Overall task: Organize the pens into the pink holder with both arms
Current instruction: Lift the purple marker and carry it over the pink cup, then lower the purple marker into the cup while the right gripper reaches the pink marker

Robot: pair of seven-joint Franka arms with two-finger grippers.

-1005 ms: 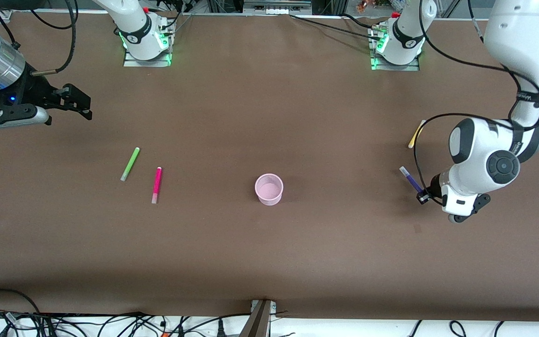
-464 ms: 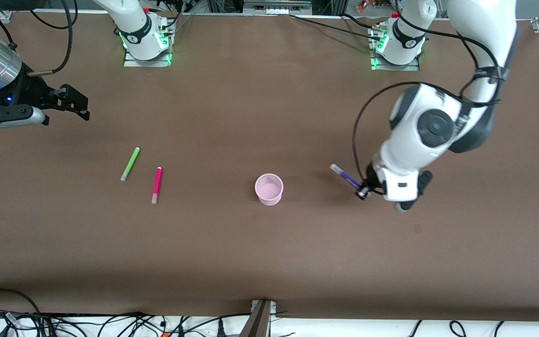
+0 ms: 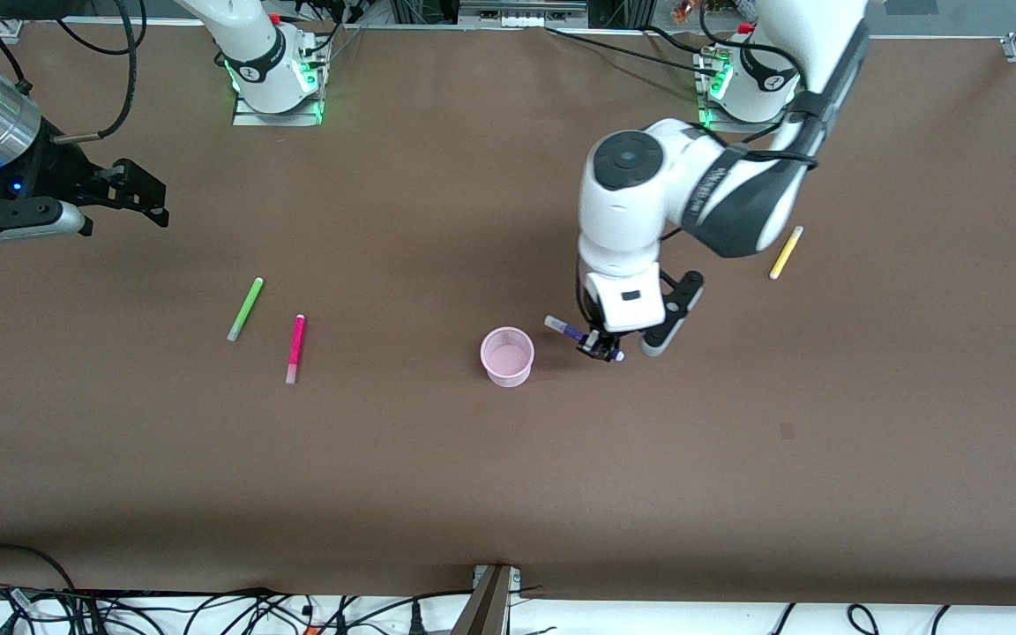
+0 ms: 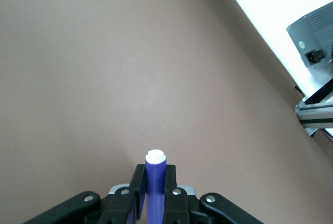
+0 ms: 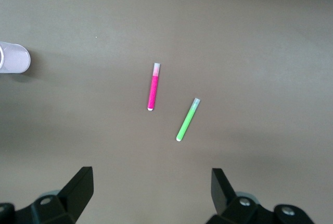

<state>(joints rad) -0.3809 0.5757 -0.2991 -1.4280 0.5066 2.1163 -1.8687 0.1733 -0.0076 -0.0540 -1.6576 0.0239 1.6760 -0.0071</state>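
My left gripper (image 3: 600,345) is shut on the dark purple pen (image 3: 571,332), carried well above the table beside the pink holder (image 3: 507,355), on the left arm's side of it. In the left wrist view the purple pen (image 4: 154,179) sticks out between the fingers, white end first. The yellow pen (image 3: 786,251) lies toward the left arm's end. The green pen (image 3: 245,309) and the magenta pen (image 3: 295,348) lie toward the right arm's end; the right wrist view also shows the magenta pen (image 5: 153,93), the green pen (image 5: 188,120) and the holder (image 5: 13,57). My right gripper (image 3: 151,196) waits open above the table's end.
The two arm bases (image 3: 277,79) (image 3: 748,84) stand along the table's edge farthest from the front camera. Cables and a metal bracket (image 3: 492,600) lie at the nearest edge. Bare brown table surface (image 3: 508,476) stretches between the holder and that edge.
My left arm has swung with the purple pen from the left arm's end of the table to right beside the pink holder. The right arm has barely moved.
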